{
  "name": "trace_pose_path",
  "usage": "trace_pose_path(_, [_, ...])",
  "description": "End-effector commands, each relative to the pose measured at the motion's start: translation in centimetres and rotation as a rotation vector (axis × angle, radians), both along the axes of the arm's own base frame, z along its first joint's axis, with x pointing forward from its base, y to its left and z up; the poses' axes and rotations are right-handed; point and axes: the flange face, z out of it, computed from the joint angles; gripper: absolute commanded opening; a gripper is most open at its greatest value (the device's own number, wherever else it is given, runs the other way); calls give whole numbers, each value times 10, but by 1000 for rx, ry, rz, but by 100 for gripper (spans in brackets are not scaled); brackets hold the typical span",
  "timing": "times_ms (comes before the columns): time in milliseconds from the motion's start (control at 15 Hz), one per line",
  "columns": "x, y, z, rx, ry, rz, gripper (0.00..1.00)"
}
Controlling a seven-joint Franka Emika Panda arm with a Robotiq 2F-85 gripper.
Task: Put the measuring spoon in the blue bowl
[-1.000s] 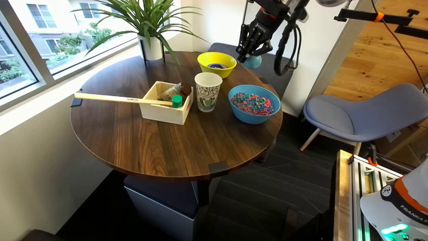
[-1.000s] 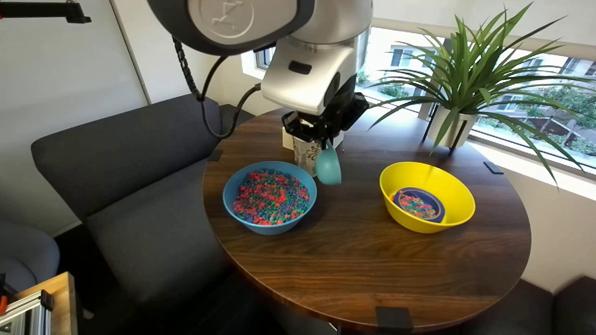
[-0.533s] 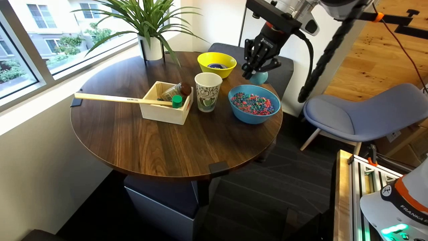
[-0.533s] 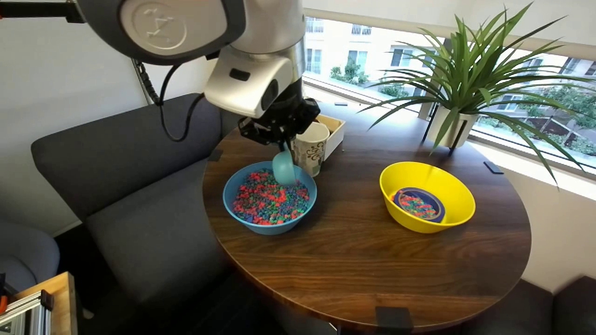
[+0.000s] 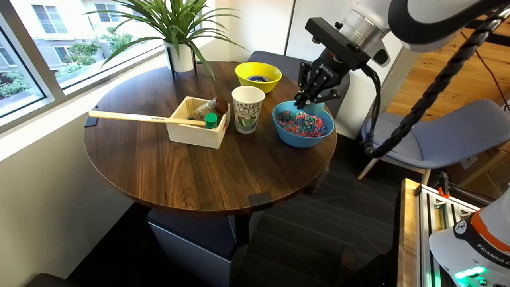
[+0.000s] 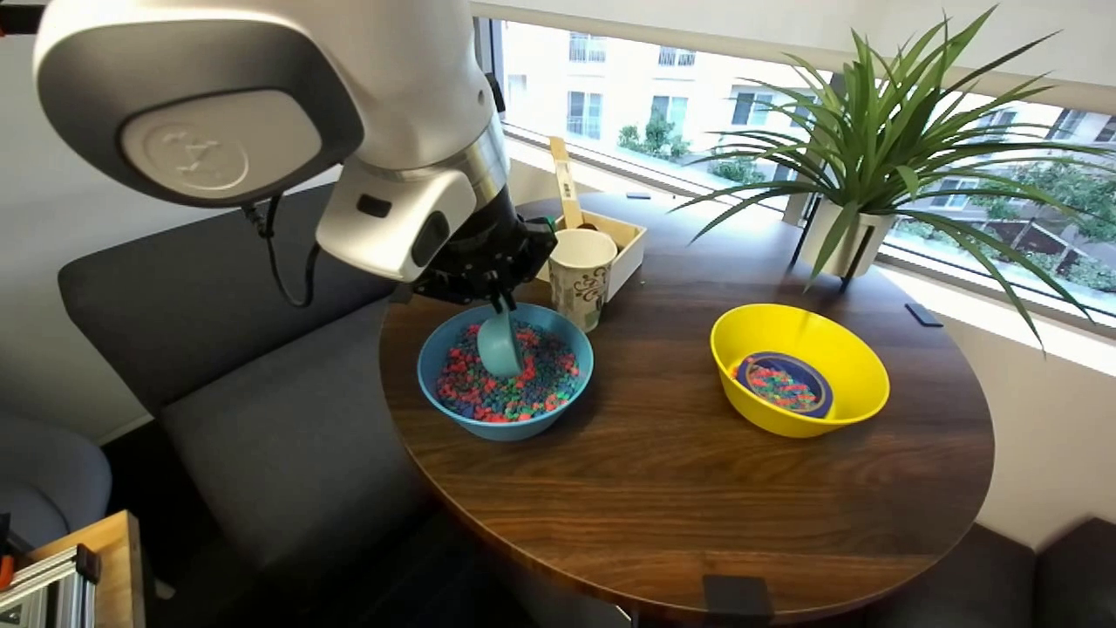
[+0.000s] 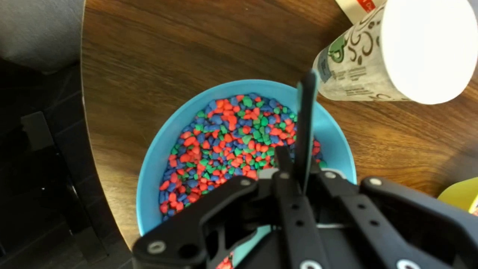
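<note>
The measuring spoon, teal with a rounded scoop, shows in both exterior views [image 5: 314,108] [image 6: 500,345]. My gripper [image 6: 503,301] is shut on its handle; the gripper also shows in an exterior view [image 5: 301,101] and in the wrist view [image 7: 300,160]. In the wrist view the spoon's handle [image 7: 316,80] sticks out between the fingertips, and its scoop is mostly hidden under the gripper. The scoop hangs tilted over the blue bowl [image 6: 436,397], which holds red, green and blue gravel. I cannot tell whether the scoop touches the gravel. The bowl also shows in the wrist view [image 7: 153,168].
A white paper cup [image 5: 248,111] stands close beside the blue bowl. Beyond it is a wooden box [image 5: 195,135] with a jar and a long wooden stick [image 5: 139,116]. A yellow bowl [image 6: 859,384] holds a purple dish with gravel. A potted plant [image 5: 181,57] stands near the window.
My gripper has carried the spoon down and across from nearer the yellow bowl to over the blue bowl. It stays shut on the handle. The bowls, cup and box have not moved.
</note>
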Motion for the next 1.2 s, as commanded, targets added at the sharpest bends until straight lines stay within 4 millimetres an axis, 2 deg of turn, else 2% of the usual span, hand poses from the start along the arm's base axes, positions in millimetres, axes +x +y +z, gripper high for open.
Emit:
trace_pose_path(0, [1,14,-8,-28,-48,-1,2])
trace_pose_path(200, [3,19,-15,-31,-17,-9,2])
trace_pose_path(267, [4,19,-17,-31,-17,-7,33])
trace_pose_path(333, [5,18,-18,-43,-26,-10,33])
trace_pose_path(667, [7,17,-15,-59,-82,7,69])
trace_pose_path(800, [-2,14,3,-56,-112,9,85])
trace_pose_path(933, [-17,3,24,-76,-116,7,100])
trace_pose_path(1067, [-29,-16,46,-85,-143,-2,100])
trace_pose_path(1133, [-5,-3,30,-69,-134,-3,97])
